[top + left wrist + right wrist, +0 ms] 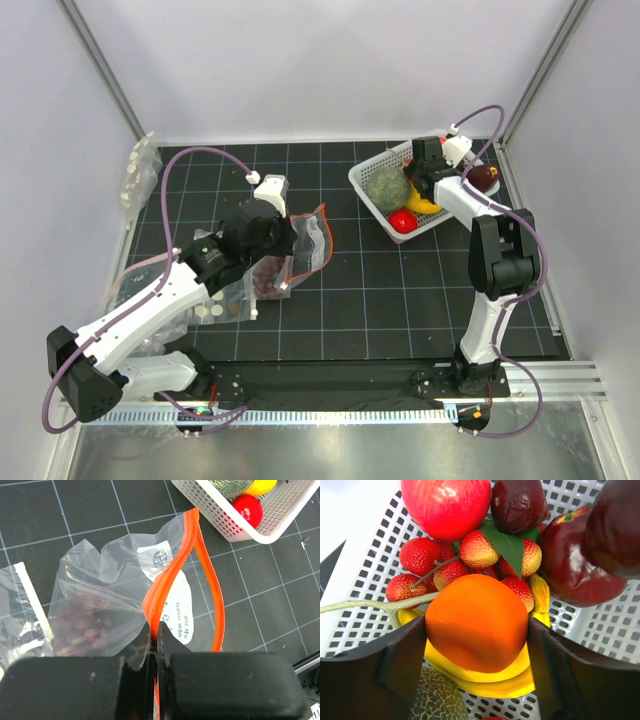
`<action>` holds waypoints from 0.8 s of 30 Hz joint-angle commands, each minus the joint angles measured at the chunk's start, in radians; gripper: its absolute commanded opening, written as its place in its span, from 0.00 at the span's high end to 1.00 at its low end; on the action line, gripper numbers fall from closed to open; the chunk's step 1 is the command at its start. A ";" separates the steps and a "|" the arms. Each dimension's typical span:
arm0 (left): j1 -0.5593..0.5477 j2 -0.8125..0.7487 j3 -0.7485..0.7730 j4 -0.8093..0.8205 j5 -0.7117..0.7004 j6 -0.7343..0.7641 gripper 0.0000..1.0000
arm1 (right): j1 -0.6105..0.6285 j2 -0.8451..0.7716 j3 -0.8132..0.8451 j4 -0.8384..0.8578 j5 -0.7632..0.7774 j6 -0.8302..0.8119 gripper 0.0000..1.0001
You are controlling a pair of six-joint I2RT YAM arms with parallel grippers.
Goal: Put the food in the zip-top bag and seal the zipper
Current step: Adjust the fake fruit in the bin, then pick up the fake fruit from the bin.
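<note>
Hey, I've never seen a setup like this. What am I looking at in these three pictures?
Two robot arms stand beside a black gridded mat. The wide picture looks down from above; the other two come from cameras on each wrist. The left arm has its jaws shut on the orange zipper strip of a clear plastic zip-top bag. The right arm reaches into a white perforated plastic basket of toy fruit; its jaws sit either side of a glossy orange ball, though a grip isn't clear.

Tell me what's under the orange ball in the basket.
A yellow banana shows beneath the orange ball, with the netted green melon lower down. The basket floor directly beneath is covered.
</note>
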 commanded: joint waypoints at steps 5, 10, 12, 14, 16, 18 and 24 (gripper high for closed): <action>-0.009 -0.014 0.013 0.037 0.004 0.000 0.98 | -0.004 -0.221 -0.095 0.103 0.033 -0.023 0.41; -0.010 -0.008 0.015 0.035 0.004 0.001 0.98 | -0.003 -0.443 -0.225 0.109 -0.034 -0.011 0.45; -0.010 -0.010 0.016 0.035 0.010 0.000 0.98 | -0.001 -0.504 -0.287 0.151 -0.135 -0.006 0.50; -0.013 -0.008 0.016 0.035 0.010 0.001 0.98 | 0.005 -0.584 -0.350 0.150 -0.262 -0.006 0.54; -0.012 -0.008 0.016 0.034 0.012 0.003 0.98 | 0.023 -0.648 -0.398 0.150 -0.339 -0.005 0.57; -0.013 -0.011 0.016 0.035 0.012 0.003 0.98 | 0.045 -0.686 -0.432 0.178 -0.453 0.007 0.59; -0.013 -0.002 0.019 0.034 0.012 0.006 0.98 | 0.316 -0.767 -0.494 0.276 -0.536 -0.121 0.61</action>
